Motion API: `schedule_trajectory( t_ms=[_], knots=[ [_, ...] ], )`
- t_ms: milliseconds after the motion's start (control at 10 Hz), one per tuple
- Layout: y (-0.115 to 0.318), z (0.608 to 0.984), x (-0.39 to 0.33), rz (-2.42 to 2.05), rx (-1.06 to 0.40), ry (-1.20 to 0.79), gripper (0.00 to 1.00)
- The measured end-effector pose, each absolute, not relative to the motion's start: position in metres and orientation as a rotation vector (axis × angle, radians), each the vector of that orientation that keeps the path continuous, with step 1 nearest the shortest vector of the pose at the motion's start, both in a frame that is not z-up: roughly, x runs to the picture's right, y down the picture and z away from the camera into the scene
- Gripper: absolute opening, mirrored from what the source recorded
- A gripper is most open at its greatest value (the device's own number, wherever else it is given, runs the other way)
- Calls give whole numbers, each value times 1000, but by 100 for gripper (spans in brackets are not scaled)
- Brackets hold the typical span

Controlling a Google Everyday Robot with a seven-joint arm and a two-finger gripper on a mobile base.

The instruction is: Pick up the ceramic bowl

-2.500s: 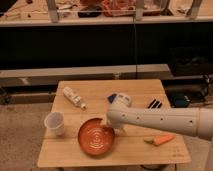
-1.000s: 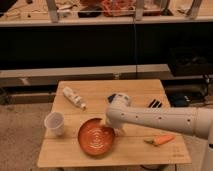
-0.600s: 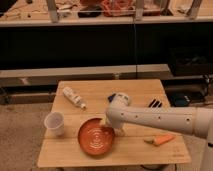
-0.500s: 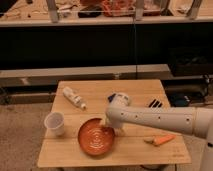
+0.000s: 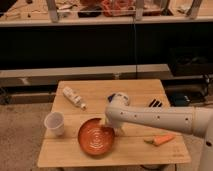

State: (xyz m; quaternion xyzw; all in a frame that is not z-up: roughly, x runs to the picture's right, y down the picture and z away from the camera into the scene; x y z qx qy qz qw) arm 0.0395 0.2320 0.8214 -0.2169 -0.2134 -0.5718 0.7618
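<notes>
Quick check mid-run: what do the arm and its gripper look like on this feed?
The arm is a thick, smooth off-white tube with a rounded end and a row of small dark dots along its side; no cables show. The gripper, equally pale, sits at the ceramic bowl rim nearest the arm, mostly hidden under that rounded end.

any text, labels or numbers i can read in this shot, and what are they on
No text can be read anywhere in this view.
Bottle, lying on the table: any label is too blurred to read.
Ceramic bowl: pale rings only, no lettering.
White cup: no print visible.
Gripper, at the bowl's rim on the arm's side: no readable marking.
</notes>
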Motion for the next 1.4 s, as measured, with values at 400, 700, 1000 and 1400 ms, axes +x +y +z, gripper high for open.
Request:
schedule_trajectory(
  t_ms=[400, 700, 1000, 1400],
  knots=[
    [232, 823, 38, -1246, -475, -472, 80],
    [234, 823, 37, -1249, -480, -480, 80],
    [234, 825, 35, -1251, -483, -488, 80],
    [235, 826, 34, -1256, -487, -497, 80]
  ],
)
